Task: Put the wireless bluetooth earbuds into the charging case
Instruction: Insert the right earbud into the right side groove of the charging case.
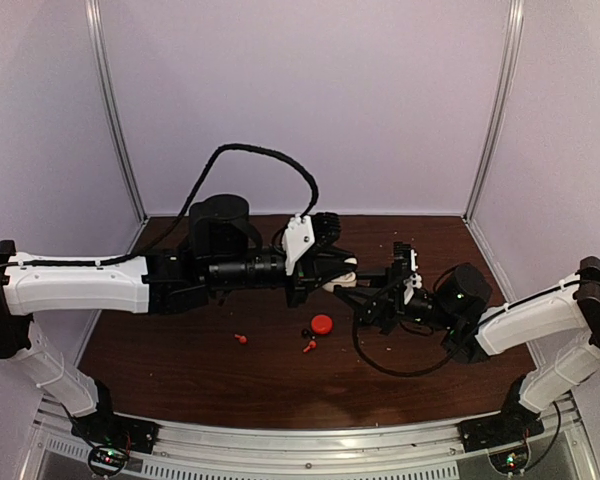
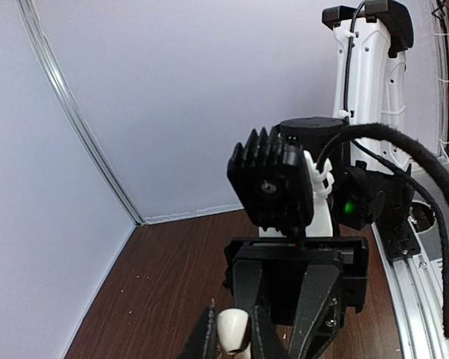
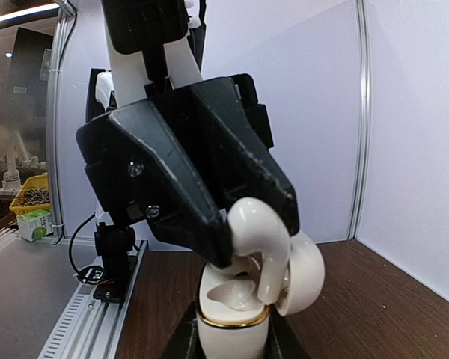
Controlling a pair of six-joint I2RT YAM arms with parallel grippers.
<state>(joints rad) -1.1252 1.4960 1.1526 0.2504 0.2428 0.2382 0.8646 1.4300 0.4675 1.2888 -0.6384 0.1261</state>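
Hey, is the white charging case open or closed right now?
Open. In the right wrist view the white charging case has its lid tipped aside, its wells exposed, and a white earbud reaches into one.

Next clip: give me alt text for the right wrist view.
The left gripper holds a white earbud, stem down at the mouth of an open white charging case with a gold rim. The right gripper clamps the case from below, with a pale wall behind.
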